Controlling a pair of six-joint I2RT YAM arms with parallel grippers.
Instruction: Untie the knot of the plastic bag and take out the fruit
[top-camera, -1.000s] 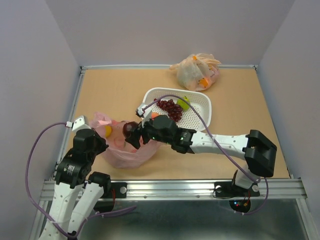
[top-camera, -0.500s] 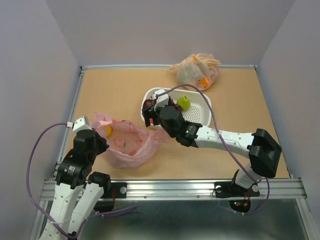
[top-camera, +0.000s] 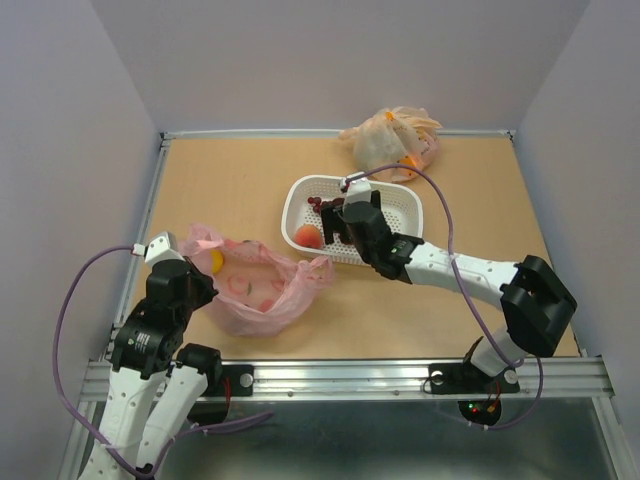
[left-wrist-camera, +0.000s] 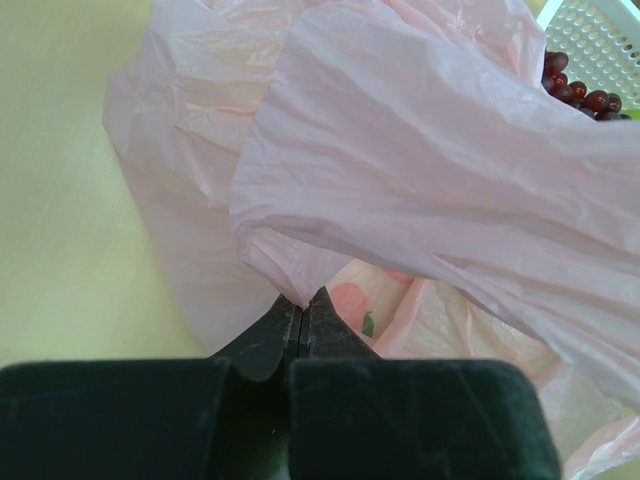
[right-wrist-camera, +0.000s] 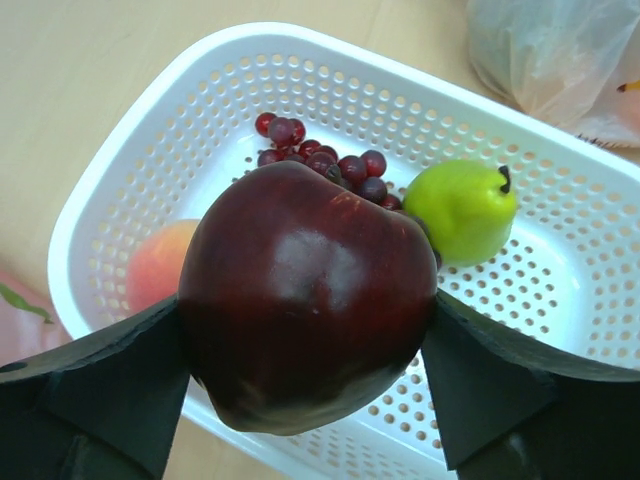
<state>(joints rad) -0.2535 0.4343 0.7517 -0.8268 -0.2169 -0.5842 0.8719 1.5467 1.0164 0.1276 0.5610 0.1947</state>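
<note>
The pink plastic bag lies open at the front left, and no knot shows on it. A yellow lemon sits at its left edge. My left gripper is shut on a fold of the bag's thin plastic. My right gripper is opening around a dark red apple above the white basket. In the basket lie a dark red grape bunch, a green fruit and a peach. The peach also shows in the top view.
The white basket stands mid-table, just right of the pink bag. A knotted orange-beige bag with fruit lies at the back right, close to the basket's far corner. Walls enclose the table on three sides.
My right gripper has lifted the dark red apple out of the pink bag and carried it right and back, over the basket. The left gripper still holds the bag.
</note>
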